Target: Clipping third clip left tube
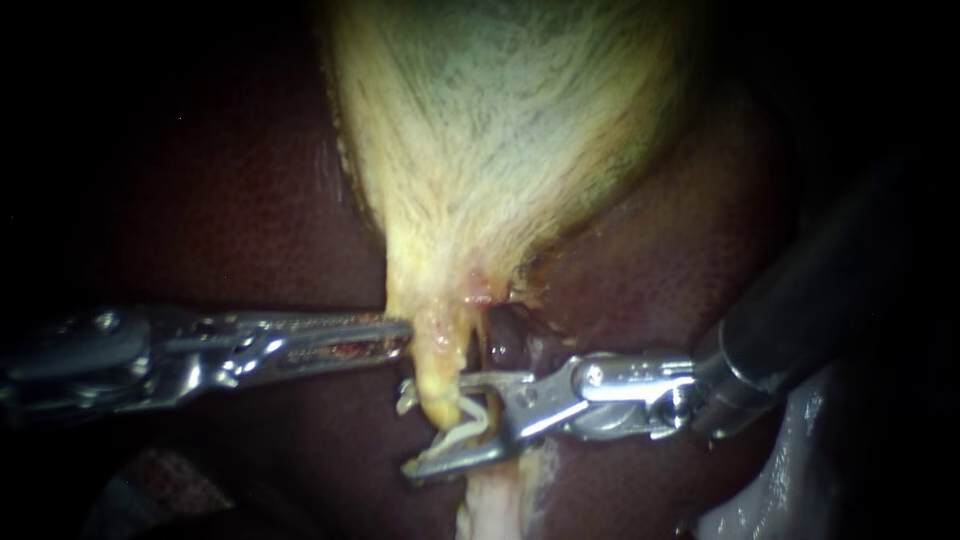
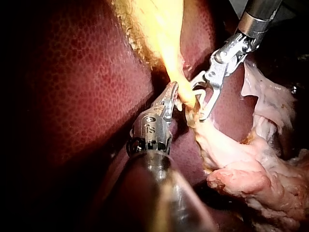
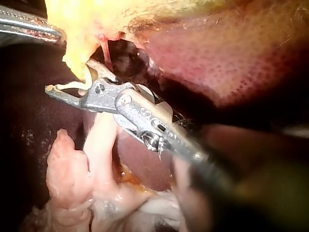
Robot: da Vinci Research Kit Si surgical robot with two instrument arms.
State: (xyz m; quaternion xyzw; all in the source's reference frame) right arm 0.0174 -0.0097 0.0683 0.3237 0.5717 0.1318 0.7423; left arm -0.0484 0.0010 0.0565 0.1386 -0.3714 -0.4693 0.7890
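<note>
1. The right instrument point(image 1: 437, 423) has its jaws wide apart, with a clear gap between them. They are not squeezed.
2. A white clip point(image 1: 468, 425) sits in that gap. In the right wrist view, one thin arm of it lies along the longer jaw. I think the jaws stand wide so the clip can go around the tube first.
3. The tube point(image 1: 440, 372) is the thing to be clipped. It is yellow and hangs down from the gallbladder. It runs through the gap, with one jaw on each side. I cannot tell if the jaws touch it, and I cannot see a second tube well enough to say which one this is.
4. The jaws reach across the tube from the side. That way, I think, a squeeze would shut the clip flat over it.
5. The left instrument point(image 1: 398, 333) comes in from the other side. Its jaws are closed and seem to pinch the thin lower end of the gallbladder point(image 1: 500, 130), just above the clip. My guess is that this holds the tube straight so it cannot slip away.
6. The dark red liver point(image 1: 230, 220) lies behind everything.
7. Pale loose tissue point(image 3: 63, 169) hangs below the jaws, and the tube runs down into it.
8. The clip is not shut yet, so the squeeze is the step left to do.
</note>
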